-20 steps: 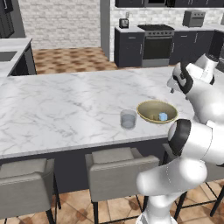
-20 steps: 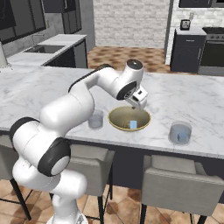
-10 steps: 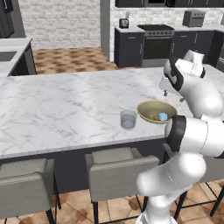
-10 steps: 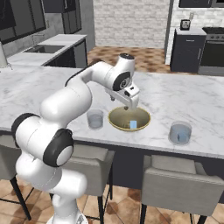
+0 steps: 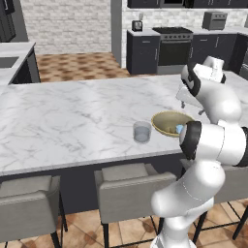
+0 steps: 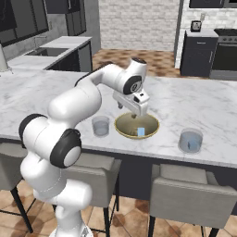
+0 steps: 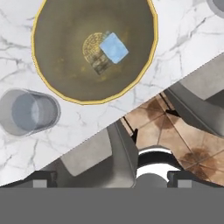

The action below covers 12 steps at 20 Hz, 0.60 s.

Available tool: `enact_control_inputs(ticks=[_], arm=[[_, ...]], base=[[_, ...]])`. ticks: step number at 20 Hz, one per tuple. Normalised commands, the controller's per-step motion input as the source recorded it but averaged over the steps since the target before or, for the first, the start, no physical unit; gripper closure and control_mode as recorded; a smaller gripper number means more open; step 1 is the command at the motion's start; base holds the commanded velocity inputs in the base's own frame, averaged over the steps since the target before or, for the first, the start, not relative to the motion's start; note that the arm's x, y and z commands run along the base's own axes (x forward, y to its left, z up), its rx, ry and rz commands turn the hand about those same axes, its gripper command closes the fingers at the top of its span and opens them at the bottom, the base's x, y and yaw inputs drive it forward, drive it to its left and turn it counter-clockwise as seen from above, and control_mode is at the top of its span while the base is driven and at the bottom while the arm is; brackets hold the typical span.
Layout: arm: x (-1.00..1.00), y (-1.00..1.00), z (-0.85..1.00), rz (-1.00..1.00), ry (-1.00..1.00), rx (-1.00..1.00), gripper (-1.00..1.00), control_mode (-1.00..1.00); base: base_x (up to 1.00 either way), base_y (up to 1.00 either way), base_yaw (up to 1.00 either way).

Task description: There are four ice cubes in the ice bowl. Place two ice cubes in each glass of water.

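The tan-yellow ice bowl (image 7: 52, 85) (image 6: 125, 132) (image 5: 162, 118) stands on the marble island. One pale blue ice cube (image 7: 114, 48) (image 6: 140, 132) (image 5: 179, 129) lies near its centre. One clear glass (image 7: 30, 111) (image 6: 100, 126) (image 5: 142, 131) stands close beside the bowl. The other glass (image 6: 190, 140) is farther off on the bowl's other side, and its edge (image 7: 216, 5) cuts the corner of the hand view. My gripper (image 7: 112, 178) (image 6: 134, 112) (image 5: 183, 101) hovers just above the bowl's rim, open, with nothing between its fingers.
The island's near edge runs just past the bowl, with grey stools (image 6: 190, 194) (image 5: 128, 193) tucked under it over a tiled floor. A dark stove and cabinets (image 5: 169, 46) line the far wall.
The hand has turned and shifted a little sideways above the bowl. The bowl, the cube and both glasses have stayed in place.
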Motion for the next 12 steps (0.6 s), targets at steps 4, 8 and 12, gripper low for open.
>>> enact_control_inputs(ticks=[4,8,12], arm=[[0.01,0.0,-0.26,-0.04,0.0,0.0,-1.0,-1.0],[0.0,0.0,-0.16,-0.16,0.03,0.0,-1.0,-1.0],[0.0,0.0,-0.07,-0.2,0.11,0.0,-1.0,-1.0]], base=[[0.0,0.0,0.0],[0.0,0.0,0.0],[0.0,0.0,0.0]])
